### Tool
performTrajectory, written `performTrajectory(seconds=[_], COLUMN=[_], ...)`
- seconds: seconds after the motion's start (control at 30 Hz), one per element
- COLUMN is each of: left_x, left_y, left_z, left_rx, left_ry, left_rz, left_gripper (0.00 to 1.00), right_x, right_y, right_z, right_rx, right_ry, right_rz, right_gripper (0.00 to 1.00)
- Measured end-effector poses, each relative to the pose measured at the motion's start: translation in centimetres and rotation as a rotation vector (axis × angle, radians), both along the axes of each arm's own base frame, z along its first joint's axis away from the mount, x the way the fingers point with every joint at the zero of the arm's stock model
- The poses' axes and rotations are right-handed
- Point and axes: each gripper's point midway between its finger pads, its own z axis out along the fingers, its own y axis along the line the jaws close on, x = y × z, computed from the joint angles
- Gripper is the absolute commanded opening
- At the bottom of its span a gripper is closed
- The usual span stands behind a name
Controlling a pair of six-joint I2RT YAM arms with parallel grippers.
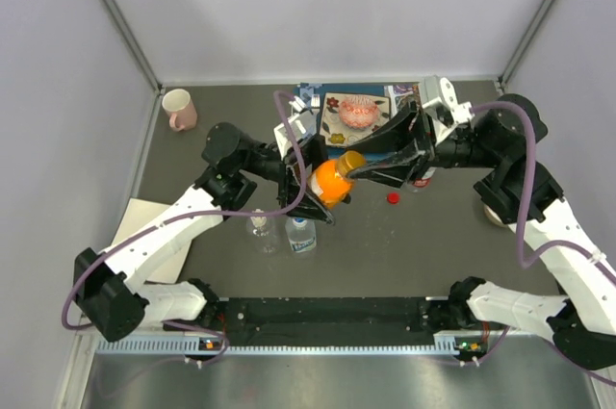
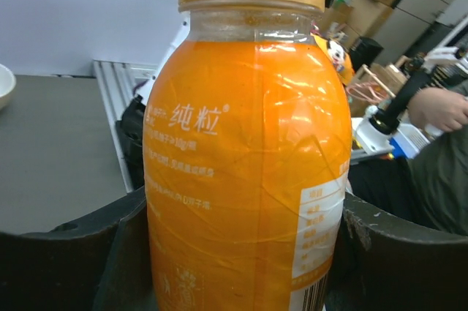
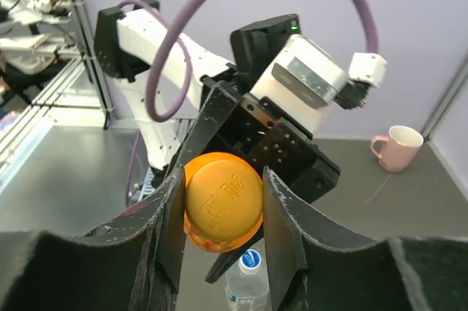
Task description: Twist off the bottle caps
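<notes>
One red cap (image 1: 393, 198) lies loose on the table (image 1: 423, 245); the clear bottle (image 1: 261, 233) and blue-labelled bottle (image 1: 302, 236) look still capped. Mid-air, the left gripper (image 1: 310, 192) clamps the orange bottle (image 1: 330, 185) while the right gripper (image 1: 358, 168) pinches its orange cap (image 3: 223, 205), not yet off.

The orange bottle (image 2: 248, 179) carries the white characters "纯粒" on its label, with a small round mark after them. Below run lines of smaller white print, too blurred to read. A white panel (image 2: 318, 230) at the label's right edge holds illegible orange text above a barcode (image 2: 311, 298). The orange cap (image 3: 223, 197) bears 2 embossed characters, unreadable.
</notes>
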Motion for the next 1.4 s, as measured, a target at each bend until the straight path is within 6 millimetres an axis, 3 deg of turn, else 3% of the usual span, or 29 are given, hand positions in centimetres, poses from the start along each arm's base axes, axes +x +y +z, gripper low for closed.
performTrajectory(seconds=[0.43, 0.47, 0.6, 0.73, 0.93, 1.0, 1.13, 1.23, 1.4], left_x=[-1.3, -1.1, 0.0, 1.8, 4.5, 5.1, 5.8, 6.4, 7.5], left_y=[0.8, 0.7, 0.1, -0.6, -0.9, -1.0, -1.6, -2.2, -2.7], left_z=[-0.6, -0.8, -1.4, -1.0, -0.7, -1.0, -2.0, -2.5, -1.9], left_rx=[0.041, 0.045, 0.047, 0.03, 0.013, 0.023, 0.054, 0.079, 0.087], left_ry=[0.013, 0.014, -0.008, -0.065, -0.149, -0.163, -0.205, -0.259, -0.378], left_rz=[-0.114, -0.108, -0.034, 0.126, 0.329, 0.368, 0.445, 0.538, 0.74], left_gripper=[0.36, 0.36, 0.36, 0.36, 0.36, 0.35, 0.36, 0.35, 0.33], right_x=[-1.6, -1.5, -0.6, 0.3, 1.6, 2.0, 3.4, 5.7, 8.4], right_y=[-0.4, -0.4, -0.8, -1.1, -1.3, -1.5, -2.2, -3.4, -5.0], right_z=[-1.4, -1.5, -1.8, -2.1, -3.3, -2.8, -0.8, 0.9, 1.8], right_rx=[-0.04, -0.045, -0.064, -0.083, -0.13, -0.123, -0.069, 0.011, 0.118], right_ry=[-0.191, -0.185, -0.131, -0.056, 0.071, 0.091, 0.136, 0.218, 0.383], right_rz=[0.102, 0.094, 0.009, -0.071, -0.163, -0.199, -0.315, -0.482, -0.665], right_gripper=[0.0, 0.07, 0.56, 0.73, 0.86, 0.91, 0.93, 0.92, 0.92])
